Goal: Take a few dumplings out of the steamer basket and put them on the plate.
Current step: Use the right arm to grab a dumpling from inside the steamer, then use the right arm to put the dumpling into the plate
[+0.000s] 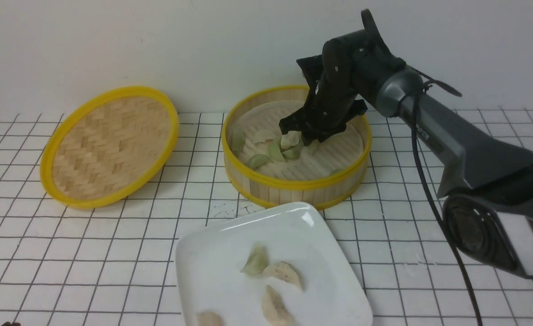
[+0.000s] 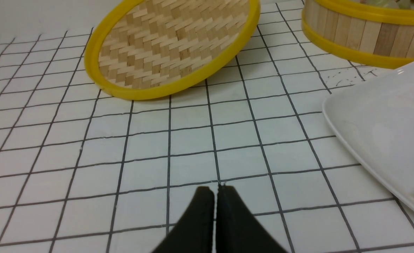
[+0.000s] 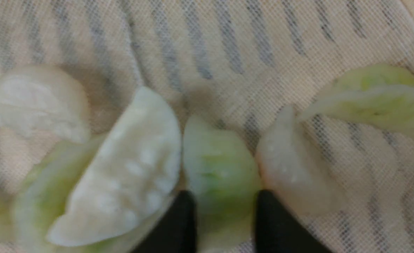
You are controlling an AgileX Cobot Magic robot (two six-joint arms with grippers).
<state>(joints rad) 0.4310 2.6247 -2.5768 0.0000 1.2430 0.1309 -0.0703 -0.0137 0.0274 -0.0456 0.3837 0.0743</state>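
Glossy white square plate (image 1: 212, 253) waited at the table's (image 1: 112, 235) near edge; my right gripper (image 3: 224, 198), half-closed, pinched a pale green pleated dumpling (image 3: 221, 165) in the round bamboo steamer basket (image 1: 293, 188) for lifting.

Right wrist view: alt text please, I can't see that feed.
The right gripper pinches a pale green dumpling between its black fingertips, on the steamer basket floor with its ridged, mesh-like look. Close on either side lie off-white dumplings, with another green one farther off.

Green and off-white dumplings (image 1: 273, 151) in the yellow-rimmed steamer basket (image 1: 293, 184); four more on the white plate (image 1: 212, 253).
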